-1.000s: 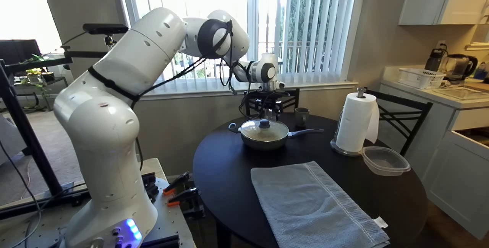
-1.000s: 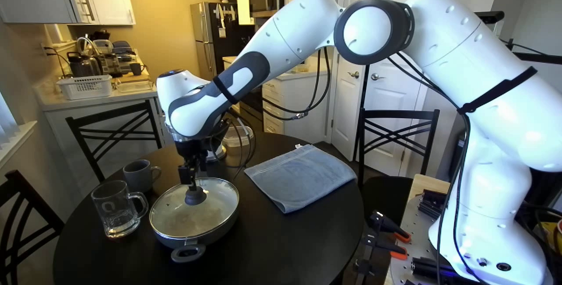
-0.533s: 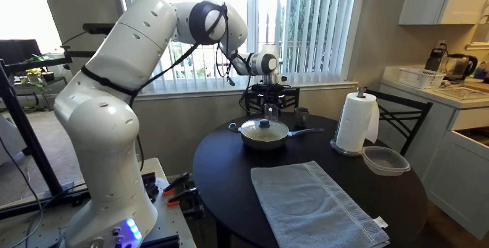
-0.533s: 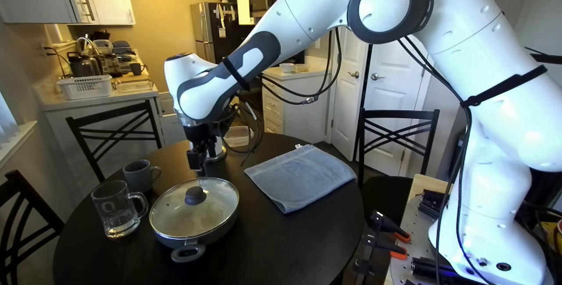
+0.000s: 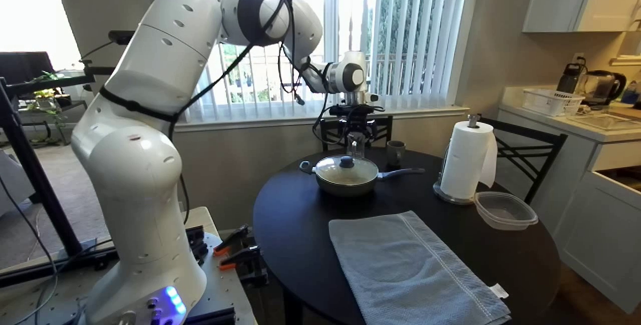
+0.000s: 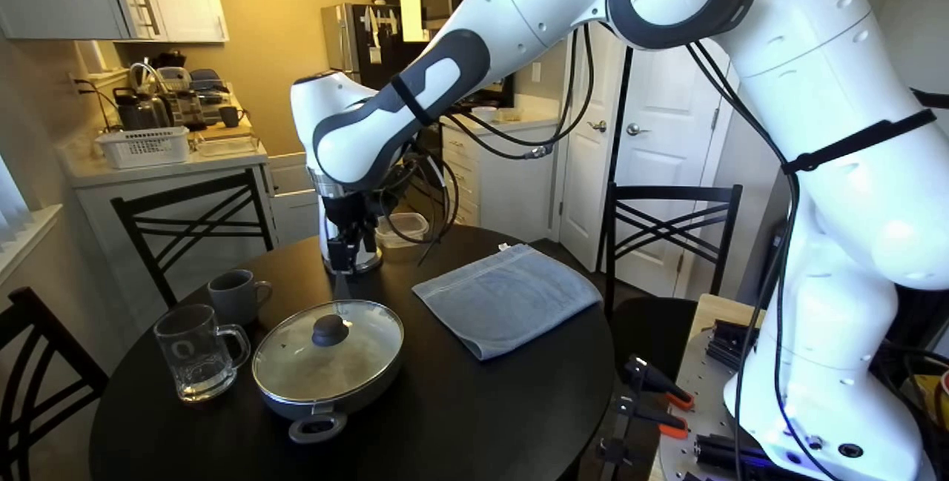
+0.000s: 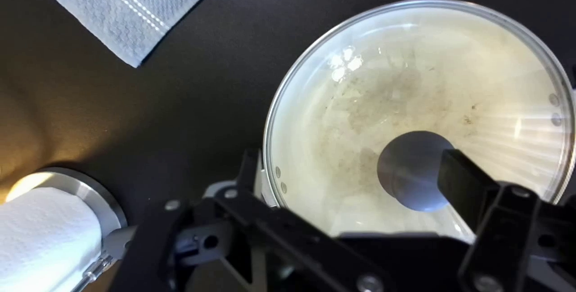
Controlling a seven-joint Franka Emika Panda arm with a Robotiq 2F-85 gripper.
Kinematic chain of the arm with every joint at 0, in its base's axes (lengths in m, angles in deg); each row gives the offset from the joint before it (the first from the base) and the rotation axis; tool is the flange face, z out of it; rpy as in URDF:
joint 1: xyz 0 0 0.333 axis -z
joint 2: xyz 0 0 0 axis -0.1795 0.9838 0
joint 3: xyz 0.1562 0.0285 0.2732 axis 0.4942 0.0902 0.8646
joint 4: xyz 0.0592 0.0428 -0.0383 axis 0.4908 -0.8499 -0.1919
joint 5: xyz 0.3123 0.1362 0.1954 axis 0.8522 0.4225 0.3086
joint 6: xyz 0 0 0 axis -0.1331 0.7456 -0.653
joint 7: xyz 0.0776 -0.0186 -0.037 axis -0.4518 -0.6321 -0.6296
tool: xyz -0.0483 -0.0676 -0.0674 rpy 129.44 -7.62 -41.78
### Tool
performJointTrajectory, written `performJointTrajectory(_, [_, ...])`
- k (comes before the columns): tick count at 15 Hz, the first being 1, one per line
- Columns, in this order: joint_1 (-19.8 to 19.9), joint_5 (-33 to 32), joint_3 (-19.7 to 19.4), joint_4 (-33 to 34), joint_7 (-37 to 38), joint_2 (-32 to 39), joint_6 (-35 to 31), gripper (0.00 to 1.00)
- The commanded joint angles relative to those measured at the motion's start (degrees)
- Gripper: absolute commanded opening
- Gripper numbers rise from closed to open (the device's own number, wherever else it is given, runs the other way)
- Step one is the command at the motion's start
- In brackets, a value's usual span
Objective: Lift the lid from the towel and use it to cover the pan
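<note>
- Lid [image 6: 296, 366]: seated on the pan [image 5: 345, 189], knob [image 6: 330, 330] upward.
- Gripper [image 7: 351, 162]: higher than the lid, apart from the knob; fingers [image 7: 465, 186] spread wide.
- Towel [image 6: 511, 302]: flat on the table [image 6: 474, 414], near the pan, apart from it.
- Glass mug [image 6: 194, 353] and grey mug [image 6: 235, 298]: upright on the table, near the pan.
- Paper roll [image 5: 465, 162]: upright beside the plastic tub [image 5: 506, 212].
</note>
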Motion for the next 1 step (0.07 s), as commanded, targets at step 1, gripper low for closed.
performJointTrajectory(1, [0.8, -0.7, 1.0, 0.2, 0.5, 0.1, 0.3, 1.0])
